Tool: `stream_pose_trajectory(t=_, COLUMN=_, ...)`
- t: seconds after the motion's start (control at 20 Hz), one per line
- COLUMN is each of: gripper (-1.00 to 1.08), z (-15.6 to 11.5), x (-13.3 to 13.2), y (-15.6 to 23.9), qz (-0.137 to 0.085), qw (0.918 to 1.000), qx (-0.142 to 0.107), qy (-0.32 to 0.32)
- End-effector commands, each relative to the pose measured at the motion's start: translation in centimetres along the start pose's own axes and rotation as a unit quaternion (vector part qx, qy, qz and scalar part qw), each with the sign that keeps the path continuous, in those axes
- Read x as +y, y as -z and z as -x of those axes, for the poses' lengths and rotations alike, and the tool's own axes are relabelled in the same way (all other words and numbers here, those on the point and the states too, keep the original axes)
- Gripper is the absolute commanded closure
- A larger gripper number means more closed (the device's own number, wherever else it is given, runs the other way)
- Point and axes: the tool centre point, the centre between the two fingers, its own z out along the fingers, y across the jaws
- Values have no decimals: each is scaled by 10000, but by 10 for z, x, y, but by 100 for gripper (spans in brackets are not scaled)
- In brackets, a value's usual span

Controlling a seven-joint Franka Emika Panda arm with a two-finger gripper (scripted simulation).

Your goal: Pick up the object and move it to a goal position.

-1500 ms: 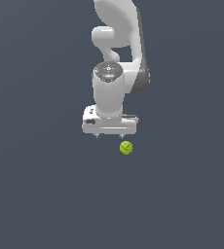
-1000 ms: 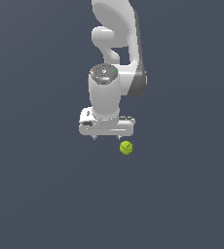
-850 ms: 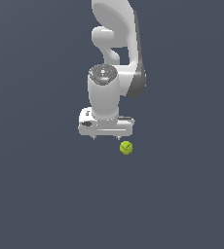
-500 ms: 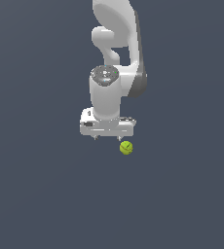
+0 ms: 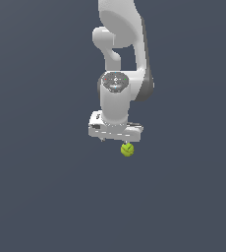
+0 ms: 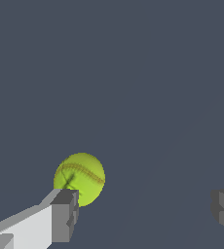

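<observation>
While the pincer point(image 6: 145, 214) hangs spread apart, the ball point(image 6: 80, 178) (yellow-green) lies beside one finger point(image 6: 64, 215) — ungripped.

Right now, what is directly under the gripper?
Under the open gripper the wrist view shows mostly bare dark floor between the fingers. The ball sits off-centre, beside one fingertip, which covers its lower edge. Whether they touch cannot be told.

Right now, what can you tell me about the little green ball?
The ball is small, round and yellow-green, with thin dark curved seams like a tennis ball. It lies on the plain dark floor, just under the white claw. The claw is open, one finger near the ball, not squeezing it.
</observation>
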Motion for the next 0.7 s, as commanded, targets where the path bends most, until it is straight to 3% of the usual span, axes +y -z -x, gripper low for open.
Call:
stream_pose_trajectory(t=0.0, gripper=-92, z=3, x=-9, y=-6, qz=-4, qw=9998, qx=-8, qy=-219)
stream_pose_trajectory(t=0.65, gripper=-92, z=21, x=-52, y=-38, qz=-6, qw=9910, qx=-45, qy=-1340)
